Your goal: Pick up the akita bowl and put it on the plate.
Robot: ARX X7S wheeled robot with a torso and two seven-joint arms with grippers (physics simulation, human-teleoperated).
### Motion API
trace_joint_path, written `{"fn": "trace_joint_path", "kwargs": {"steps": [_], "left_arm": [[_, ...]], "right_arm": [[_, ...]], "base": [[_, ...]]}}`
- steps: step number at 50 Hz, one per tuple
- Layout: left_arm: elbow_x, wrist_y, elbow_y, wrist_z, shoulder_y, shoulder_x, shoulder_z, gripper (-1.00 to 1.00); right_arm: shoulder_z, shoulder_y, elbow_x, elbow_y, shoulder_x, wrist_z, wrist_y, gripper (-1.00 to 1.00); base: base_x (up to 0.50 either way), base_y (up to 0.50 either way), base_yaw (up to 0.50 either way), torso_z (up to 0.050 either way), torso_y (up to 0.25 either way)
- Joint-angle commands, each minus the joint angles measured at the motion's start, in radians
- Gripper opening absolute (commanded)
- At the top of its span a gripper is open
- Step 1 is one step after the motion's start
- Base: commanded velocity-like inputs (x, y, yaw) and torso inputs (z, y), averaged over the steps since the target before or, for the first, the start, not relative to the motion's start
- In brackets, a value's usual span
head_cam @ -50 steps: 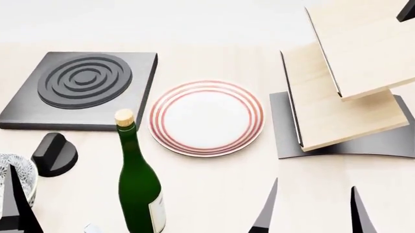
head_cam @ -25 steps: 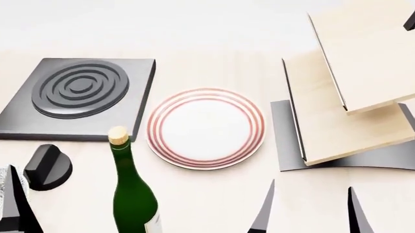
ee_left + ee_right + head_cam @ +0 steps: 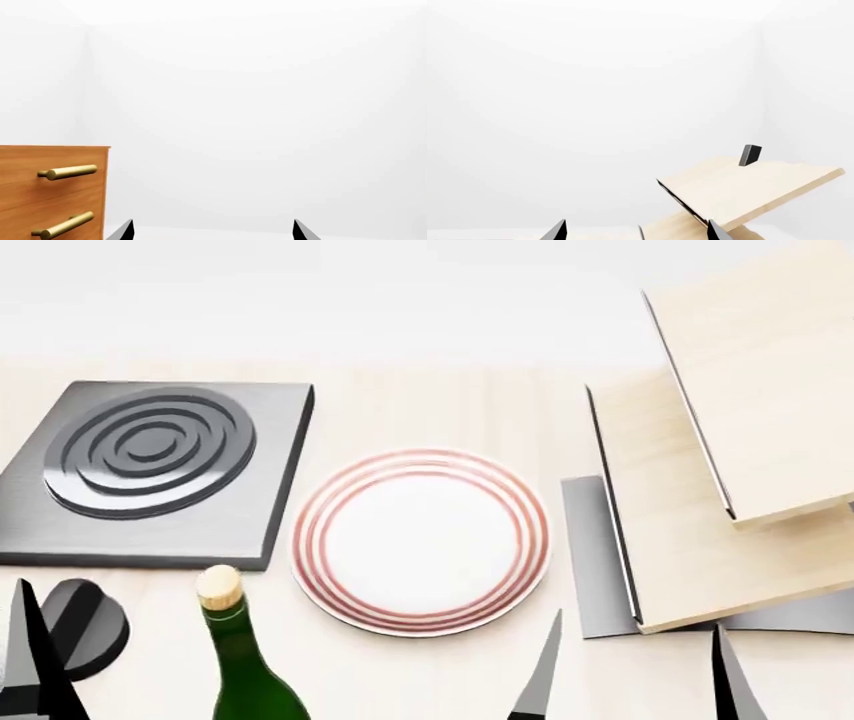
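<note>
Two open grippers, left and right, empty, fingers spread apart. Red-ringed plate between stove burner and wooden rack; green bottle nearer.

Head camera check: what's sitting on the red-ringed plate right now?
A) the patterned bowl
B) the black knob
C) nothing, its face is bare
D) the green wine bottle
C: in the head view the plate shows an unbroken white centre inside its red rings; the wine bottle and black knob stand beside it, and no bowl is in view.
</note>
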Motion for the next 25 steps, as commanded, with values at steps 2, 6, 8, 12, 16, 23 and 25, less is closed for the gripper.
{"fn": "trace_joint_path", "kwargs": {"steps": [2,6,8,12,16,23,25], "left_arm": [[-0.003,0.0,-0.004,-0.005,-0.004,-0.006,0.002,1.0],[-0.008,0.002,-0.003,-0.007,-0.001,-0.008,0.001,1.0],[-0.006,0.005,-0.003,-0.009,-0.001,-0.009,0.001,1.0],[-0.006,0.004,0.0,-0.011,0.0,-0.01,0.003,1.0],[-0.006,0.003,0.001,-0.014,0.001,-0.012,0.003,1.0],[-0.002,0.006,0.003,-0.023,0.002,-0.013,0.002,1.0],[-0.006,0.007,0.004,-0.024,0.002,-0.014,0.001,1.0]], "right_arm": [[-0.005,0.001,0.004,0.005,0.005,0.005,-0.005,1.0],[-0.008,0.003,0.003,0.009,0.006,0.006,-0.007,1.0],[-0.007,0.002,0.004,0.007,0.007,0.008,-0.007,1.0],[-0.009,0.001,0.004,0.004,0.009,0.009,-0.006,1.0],[-0.011,0.001,0.005,0.006,0.01,0.011,-0.008,1.0],[-0.013,0.0,0.006,0.003,0.014,0.014,-0.009,1.0],[-0.013,-0.001,0.006,0.003,0.015,0.016,-0.009,1.0]], "base": [[0.17,0.0,0.0,0.0,0.0],[0.17,0.0,0.0,0.0,0.0],[0.17,0.0,0.0,0.0,0.0],[0.17,0.0,0.0,0.0,0.004],[0.17,0.0,0.0,0.0,0.0],[0.17,0.0,0.0,0.0,0.0],[0.17,0.0,0.0,0.0,0.0]]}}
